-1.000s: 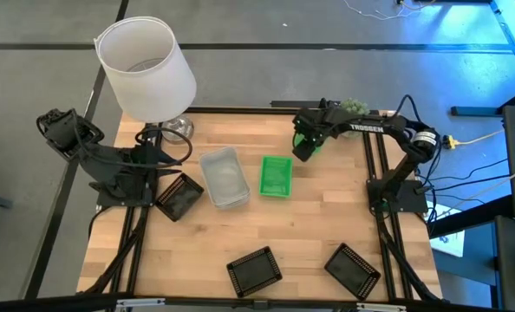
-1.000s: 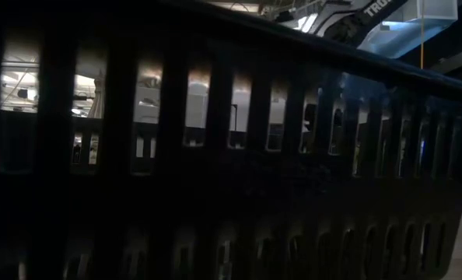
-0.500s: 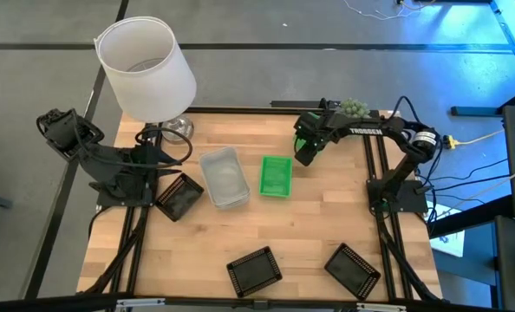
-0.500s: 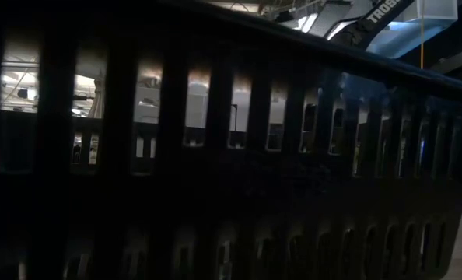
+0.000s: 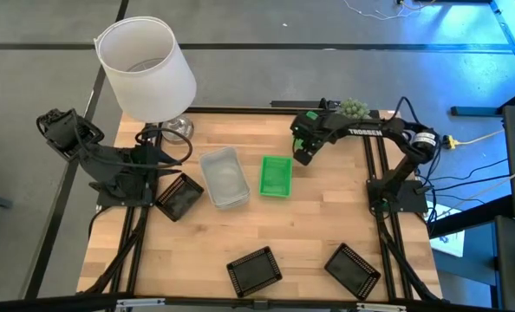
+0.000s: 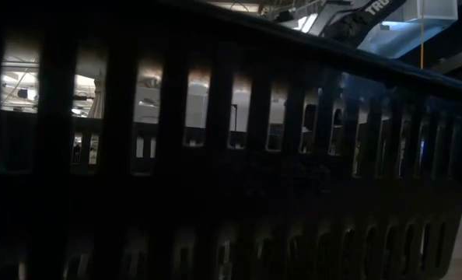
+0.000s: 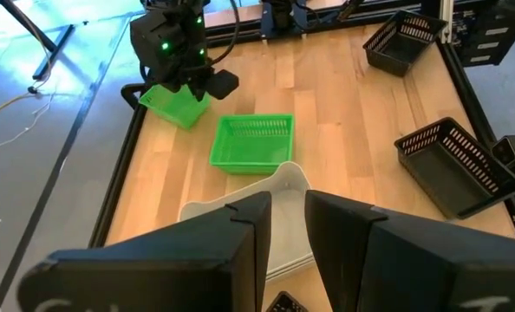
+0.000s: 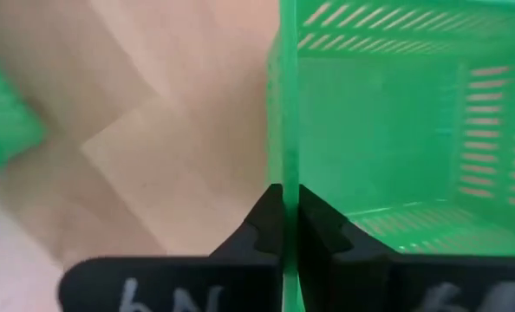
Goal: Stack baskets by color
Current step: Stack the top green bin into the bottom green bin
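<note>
One bright green basket [image 5: 276, 176] lies flat on the wooden table beside a grey-white basket [image 5: 224, 177]. A second green basket [image 7: 175, 104] is at the far edge under my right gripper [image 5: 303, 152], which is shut on it and hides most of it in the high view. Three black baskets are on the table: one at the left [image 5: 179, 197] and two near the front [image 5: 254, 270] [image 5: 353, 269]. My left gripper [image 7: 288, 204] waits open high above the table, left of the grey-white basket, nothing between its fingers. My right gripper pinches one upright side wall of the green basket at its rim [image 8: 283, 165], one finger inside the basket and one outside. The fingers come steeply from above, pointing down. The basket looks tilted in the left wrist view; whether it is clear of the table I cannot tell.
A lamp with a white lampshade [image 5: 146, 69] stands at the table's far left corner, and a small green plant [image 5: 353, 107] at the far edge behind the right arm. In the low view a black basket wall [image 6: 231, 179] right at the camera blocks nearly everything.
My right gripper has turned a little at the wrist over the far green basket, staying at the same spot. The baskets on the table lie as before.
</note>
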Robot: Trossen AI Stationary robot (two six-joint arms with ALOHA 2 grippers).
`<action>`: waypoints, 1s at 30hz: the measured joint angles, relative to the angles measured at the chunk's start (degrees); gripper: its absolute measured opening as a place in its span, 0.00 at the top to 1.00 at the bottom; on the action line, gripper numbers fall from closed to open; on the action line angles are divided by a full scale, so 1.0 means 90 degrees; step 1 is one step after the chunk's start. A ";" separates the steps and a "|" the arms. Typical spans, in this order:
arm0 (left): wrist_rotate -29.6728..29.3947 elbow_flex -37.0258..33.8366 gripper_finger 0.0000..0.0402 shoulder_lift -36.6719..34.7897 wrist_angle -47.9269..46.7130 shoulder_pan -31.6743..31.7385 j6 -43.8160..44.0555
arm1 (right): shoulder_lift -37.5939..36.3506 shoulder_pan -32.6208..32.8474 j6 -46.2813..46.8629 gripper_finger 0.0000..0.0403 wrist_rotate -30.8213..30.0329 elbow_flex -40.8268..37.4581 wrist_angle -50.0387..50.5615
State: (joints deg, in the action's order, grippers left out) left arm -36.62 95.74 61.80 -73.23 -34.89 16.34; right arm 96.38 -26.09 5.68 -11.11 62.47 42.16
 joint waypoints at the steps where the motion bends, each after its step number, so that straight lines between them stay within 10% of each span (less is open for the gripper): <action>1: 0.0000 0.0000 0.83 0.0000 -0.0035 0.0000 0.0001 | 0.0000 0.0085 -0.0001 0.98 -0.0024 0.0104 0.0098; 30: -0.0963 0.0000 0.83 0.0000 -0.0127 -0.0002 0.0014 | 0.0014 0.4369 0.0506 0.99 -0.0622 0.3150 0.1709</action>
State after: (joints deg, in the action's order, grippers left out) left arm -45.29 95.74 61.80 -74.38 -34.92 16.47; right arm 96.50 13.24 10.24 -16.71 90.82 57.54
